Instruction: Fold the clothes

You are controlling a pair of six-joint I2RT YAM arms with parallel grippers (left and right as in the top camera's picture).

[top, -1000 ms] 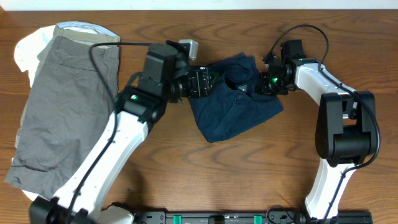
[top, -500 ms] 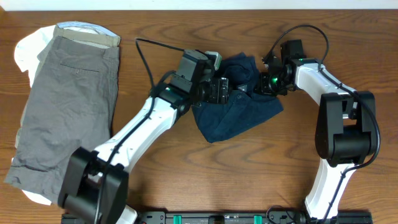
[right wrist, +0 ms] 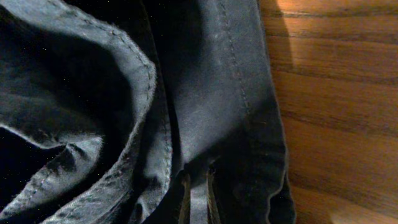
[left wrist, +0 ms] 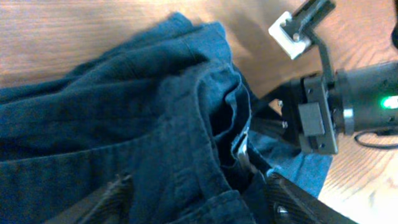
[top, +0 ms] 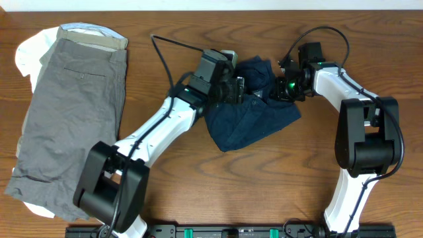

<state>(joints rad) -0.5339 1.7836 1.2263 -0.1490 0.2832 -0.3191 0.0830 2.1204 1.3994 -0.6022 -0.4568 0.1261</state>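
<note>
Navy shorts [top: 254,122] are lying bunched on the worktop [top: 264,192] in the upper centre of the overhead frame. Their flatter body is slanting from lower left to upper right, and a rumpled heap of cloth is sitting at their top edge. The right gripper [top: 277,89] is reaching into that heap from frame right, jaws narrow and apparently pinching a fold. The left gripper [left wrist: 199,202] is hanging over the heap from frame left, jaws standing wide with fabric lying between them and nothing clamped. The two are facing each other across the heap, while the loose body is trailing below them in the frame. The left arm looks nearer that free lower-left end, so it is probably the one taking the second hold.
</note>
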